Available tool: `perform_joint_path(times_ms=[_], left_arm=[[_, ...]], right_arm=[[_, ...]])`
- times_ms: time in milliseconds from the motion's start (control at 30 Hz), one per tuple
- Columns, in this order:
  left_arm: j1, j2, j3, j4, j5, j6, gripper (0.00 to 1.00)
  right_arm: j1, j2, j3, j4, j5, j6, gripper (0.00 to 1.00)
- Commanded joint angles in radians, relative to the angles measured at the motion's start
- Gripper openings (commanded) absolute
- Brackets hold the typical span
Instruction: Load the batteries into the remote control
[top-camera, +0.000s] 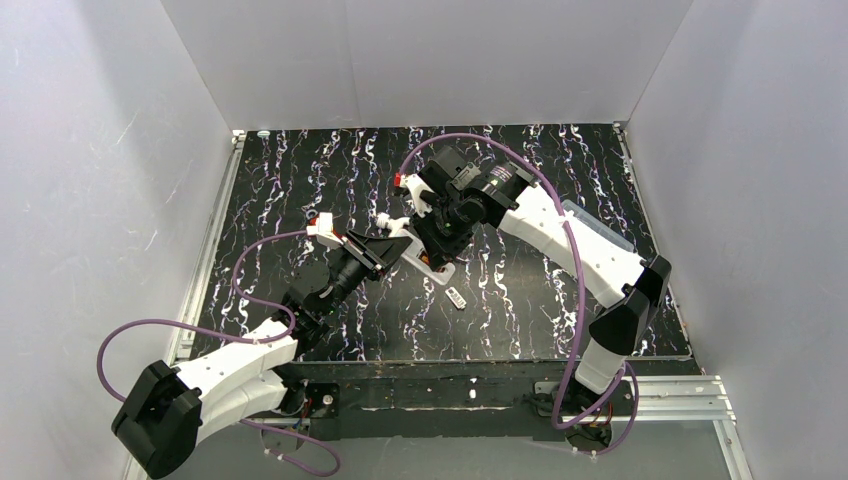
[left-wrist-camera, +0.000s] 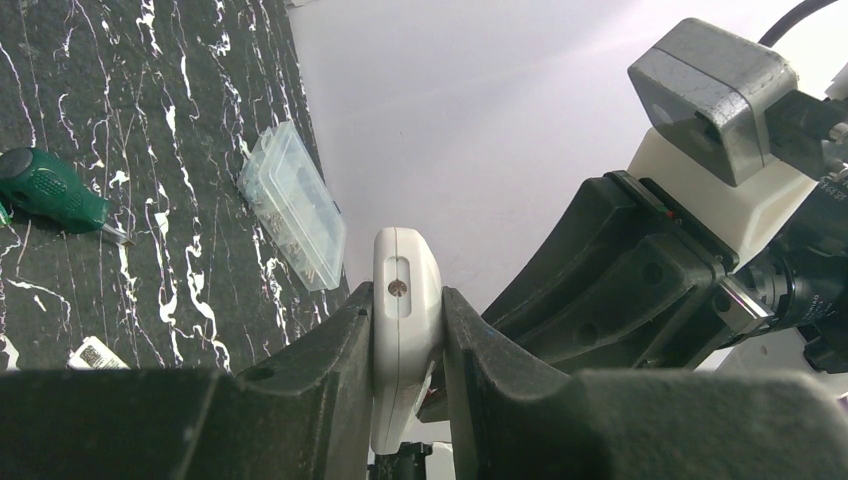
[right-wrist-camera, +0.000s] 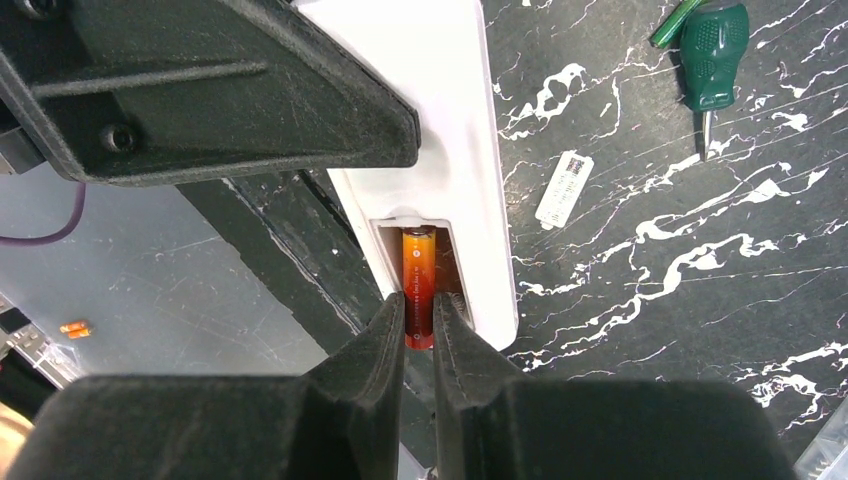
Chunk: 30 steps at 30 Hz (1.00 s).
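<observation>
Above the table, my left claw clamps the remote. My right claw pinches a battery in its bay.

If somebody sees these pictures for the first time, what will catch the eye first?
Over the middle of the table, the left gripper clamps the white remote control. The right gripper pinches a red-orange battery, whose far end sits in the open bay on the remote's back. A green screwdriver lies apart on the dark marbled surface.
</observation>
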Motion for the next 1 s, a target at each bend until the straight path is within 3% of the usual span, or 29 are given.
perform_joint_path(times_ms=[0, 967], left_arm=[[-0.002, -0.031, 0.044, 0.130, 0.015, -0.003, 0.00], [-0.002, -0.010, 0.044, 0.130, 0.003, -0.027, 0.00]], right_arm=[[0.001, -0.022, 0.002, 0.062, -0.005, -0.012, 0.20], [0.001, -0.030, -0.015, 0.085, -0.031, -0.012, 0.33]])
